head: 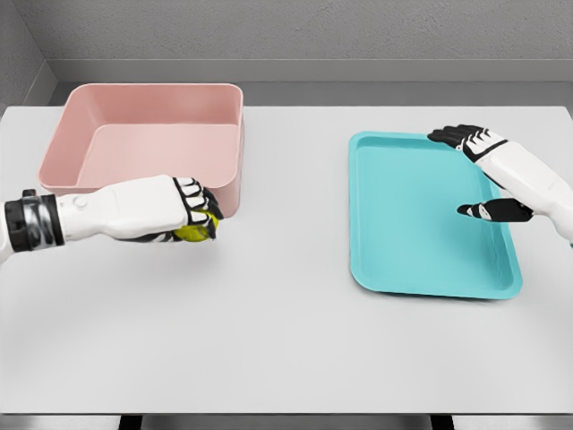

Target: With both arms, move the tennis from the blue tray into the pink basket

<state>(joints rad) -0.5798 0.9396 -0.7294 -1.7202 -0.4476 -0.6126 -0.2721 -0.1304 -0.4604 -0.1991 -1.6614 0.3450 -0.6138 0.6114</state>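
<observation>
A white tabletop (269, 340) fills most of the frame, its near edge running along the bottom. Behind its far edge, across the top of the frame, stands a grey textured wall (313, 27) with a paler band, perhaps a skirting, at its foot. Dark floor shows at the very bottom.

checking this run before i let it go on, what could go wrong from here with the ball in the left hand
1. The left hand holds the tennis ball just outside the pink basket, low beside its front wall; moving straight in could knock that wall and push the basket.
2. Only part of the ball shows under the fingers, so the grip may be shallow and slip.
3. The right hand hovers open over the blue tray, too far away to catch a drop.
</observation>
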